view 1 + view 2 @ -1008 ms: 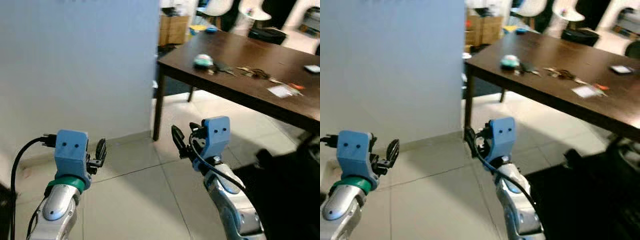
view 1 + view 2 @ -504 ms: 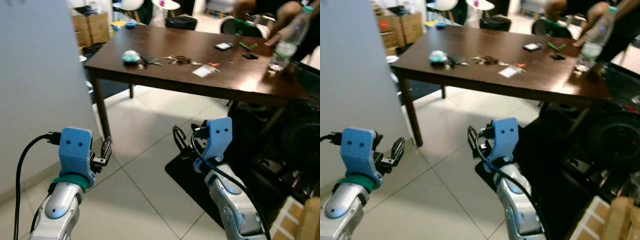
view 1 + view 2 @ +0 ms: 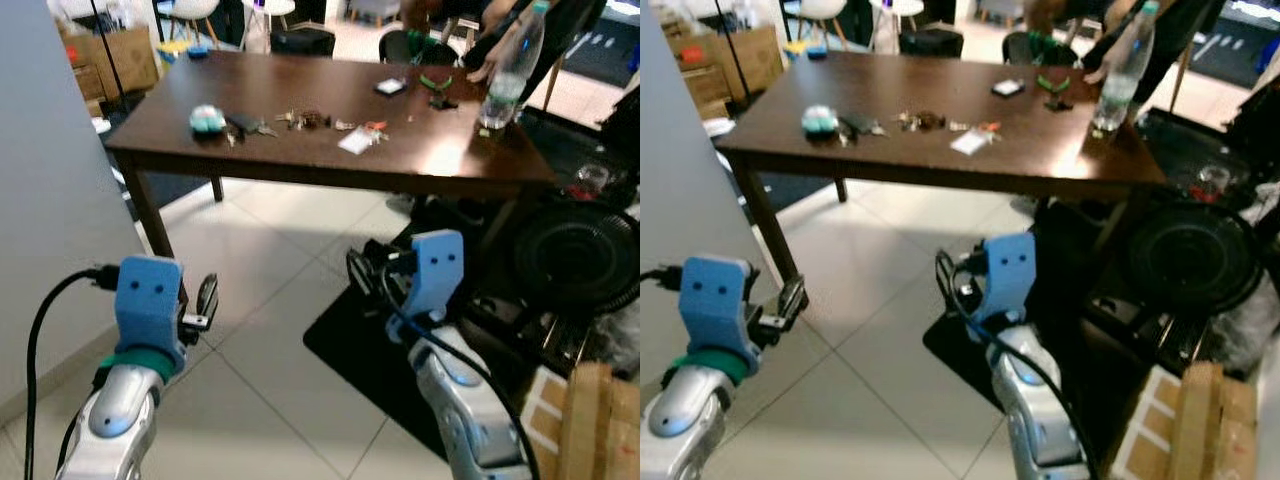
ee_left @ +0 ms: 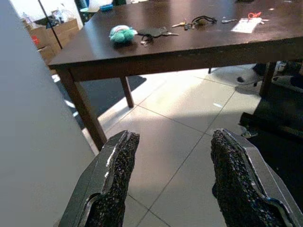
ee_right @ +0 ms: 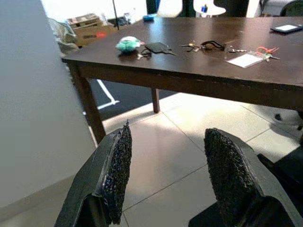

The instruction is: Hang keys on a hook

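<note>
Bunches of keys (image 3: 308, 119) lie on a dark wooden table (image 3: 290, 85) ahead, beside a teal fluffy ball (image 3: 207, 118) with a black pouch and keys (image 3: 243, 126). The wrist views pick out the same pouch (image 4: 150, 33) and keys (image 5: 210, 45), plus a white card with a red tag (image 5: 246, 60). My left gripper (image 3: 207, 298) is held low over the tiled floor, fingers (image 4: 118, 170) open and holding nothing. To its right, my right gripper (image 3: 357, 272) is open and holds nothing. Both are well short of the table.
A grey wall (image 3: 40, 200) stands close on my left, near the table leg (image 3: 150, 215). On the table stand a water bottle (image 3: 505, 70) and a phone (image 3: 390, 87), with a person's hand (image 3: 490, 68) beside the bottle. A black mat (image 3: 350, 350), a round black fan (image 3: 575, 255) and a cardboard box (image 3: 590, 420) lie right.
The camera has swung to the right: the wall has slid off to the left and the table, bottle and fan have come into view. Both grippers hold the same open pose.
</note>
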Controlling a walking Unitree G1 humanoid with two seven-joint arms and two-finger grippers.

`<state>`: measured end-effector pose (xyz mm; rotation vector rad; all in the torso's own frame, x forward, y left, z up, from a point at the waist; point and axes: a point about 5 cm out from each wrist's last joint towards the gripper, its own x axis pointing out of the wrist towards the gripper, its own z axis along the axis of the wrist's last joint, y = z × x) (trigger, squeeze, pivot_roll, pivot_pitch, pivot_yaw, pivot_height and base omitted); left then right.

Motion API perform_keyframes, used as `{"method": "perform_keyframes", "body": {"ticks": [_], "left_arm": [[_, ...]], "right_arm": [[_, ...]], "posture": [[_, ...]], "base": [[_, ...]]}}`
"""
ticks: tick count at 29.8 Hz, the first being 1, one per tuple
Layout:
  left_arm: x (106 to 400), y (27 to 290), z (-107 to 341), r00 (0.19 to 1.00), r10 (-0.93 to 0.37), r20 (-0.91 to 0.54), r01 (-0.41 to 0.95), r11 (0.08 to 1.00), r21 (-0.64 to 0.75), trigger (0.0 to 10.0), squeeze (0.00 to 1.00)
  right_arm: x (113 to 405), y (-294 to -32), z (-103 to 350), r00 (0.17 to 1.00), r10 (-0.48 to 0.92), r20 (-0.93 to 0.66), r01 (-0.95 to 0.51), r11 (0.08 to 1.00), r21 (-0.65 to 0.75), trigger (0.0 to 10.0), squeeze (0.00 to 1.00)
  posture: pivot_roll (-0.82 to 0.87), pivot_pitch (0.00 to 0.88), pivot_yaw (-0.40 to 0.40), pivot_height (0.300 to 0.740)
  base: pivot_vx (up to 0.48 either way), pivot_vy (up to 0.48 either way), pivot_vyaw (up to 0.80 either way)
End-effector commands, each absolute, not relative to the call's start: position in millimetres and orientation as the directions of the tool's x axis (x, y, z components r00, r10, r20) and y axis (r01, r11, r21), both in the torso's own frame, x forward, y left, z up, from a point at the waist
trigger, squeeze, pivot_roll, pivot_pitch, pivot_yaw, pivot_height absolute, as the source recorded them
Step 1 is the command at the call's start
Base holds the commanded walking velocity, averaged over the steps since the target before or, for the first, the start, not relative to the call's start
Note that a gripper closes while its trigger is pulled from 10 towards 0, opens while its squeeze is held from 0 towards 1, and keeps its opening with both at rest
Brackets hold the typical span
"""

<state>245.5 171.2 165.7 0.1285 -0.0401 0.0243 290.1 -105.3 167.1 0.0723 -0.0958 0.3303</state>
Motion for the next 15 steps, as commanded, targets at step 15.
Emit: {"method": "perform_keyframes", "body": {"ticks": [15], "left_arm": [[243.8, 170.9, 159.3, 0.999, 0.025, 0.019, -0.028, 0.990, 0.139, 10.0, 0.00]], "right_arm": [[290.1, -108.7, 163.6, 0.947, 0.308, 0.092, -0.314, 0.948, 0.056, 10.0, 0.00]], "posture": [[-0.04, 0.000, 0.055, 0.740]], "base": [[0.461, 0.000, -0.09]]}}
